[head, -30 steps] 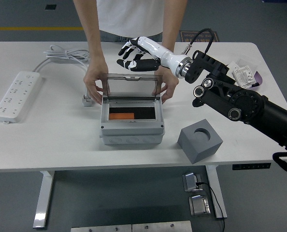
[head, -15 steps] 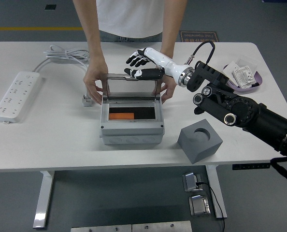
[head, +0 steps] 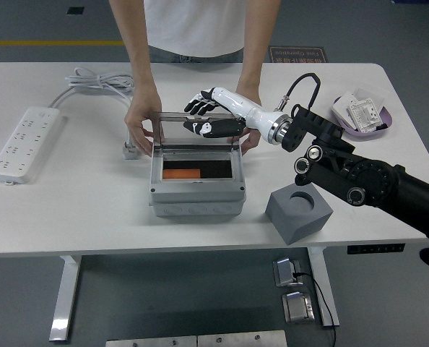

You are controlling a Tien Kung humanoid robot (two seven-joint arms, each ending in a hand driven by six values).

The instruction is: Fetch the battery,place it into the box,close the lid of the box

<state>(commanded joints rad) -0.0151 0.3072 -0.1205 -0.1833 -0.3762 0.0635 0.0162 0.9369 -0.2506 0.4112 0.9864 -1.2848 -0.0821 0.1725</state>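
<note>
Step in hand: closing the lid; I judge the battery is already placed.
Battery [head: 181,173]: a flat orange block lying inside the box, in its left half.
Box [head: 197,199]: grey plastic, rectangular, ribbed front wall, at the table's middle.
Lid [head: 198,131]: clear smoky panel in a grey frame, hinged at the box's back edge, standing roughly upright.
Right hand [head: 209,118]: my white-and-black hand, fingers bent and close together, thumb apart, holding nothing, laid against the lid's top edge.
Left hand: not in view.
Person's hands [head: 141,127]: one at each side of the box's rear, seemingly steadying it.
How I would do it well: press forward and down from the top edge with bent fingers, following the hinge's arc, keeping clear of the person's fingers.
Table [head: 70,210]: white, smooth, matte.
Foam block [head: 298,210]: grey cube with a round hollow on top, right of the box.
Power strip [head: 25,143]: white, long, at far left.
</note>
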